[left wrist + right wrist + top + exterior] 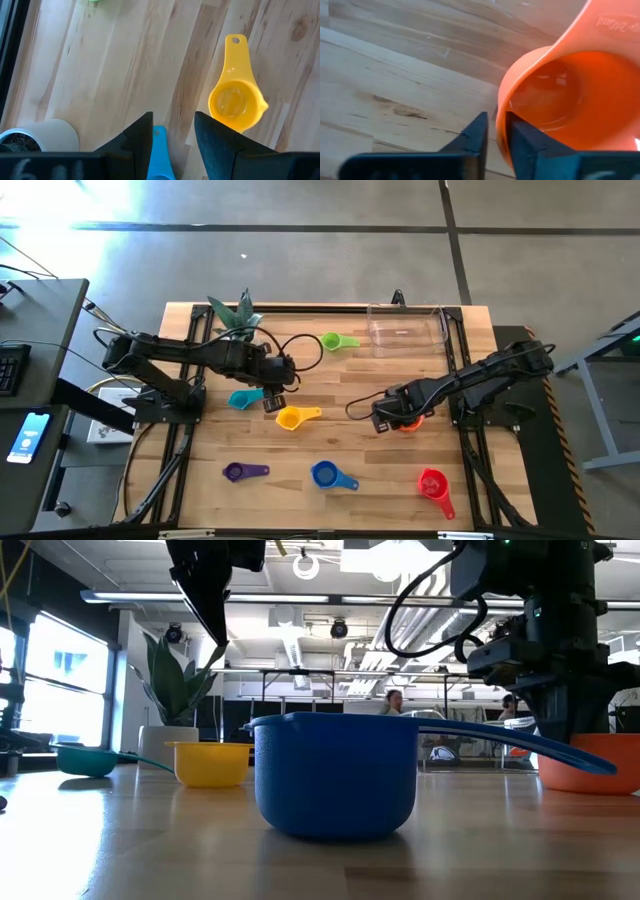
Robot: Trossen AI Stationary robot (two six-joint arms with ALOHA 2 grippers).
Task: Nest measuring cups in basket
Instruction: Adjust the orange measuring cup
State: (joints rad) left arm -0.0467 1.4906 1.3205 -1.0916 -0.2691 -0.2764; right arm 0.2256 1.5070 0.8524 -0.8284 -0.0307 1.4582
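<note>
The right gripper (492, 131) is seen low over the table's right-middle, its two fingers brought nearly together right at the rim of the orange cup (560, 95); one finger sits just inside the wall, the other just outside, so the rim is being pinched. In the high view that gripper (385, 420) is planted on the orange cup (412, 423). The left gripper (172, 131) is held above the table left of centre, fingers spread, with the teal cup's handle (159, 155) showing between them and the yellow cup (235, 100) lying just beside. From above, the left gripper (274, 400) is placed between the teal cup (243, 398) and the yellow cup (292, 417). The clear basket (405, 328) is found at the far edge, right of centre, with the green cup (335, 341) just to its left. Purple (238, 472), blue (326, 475) and red (433, 483) cups are lined along the near edge. A potted plant (235, 313) is set at the far left corner.
</note>
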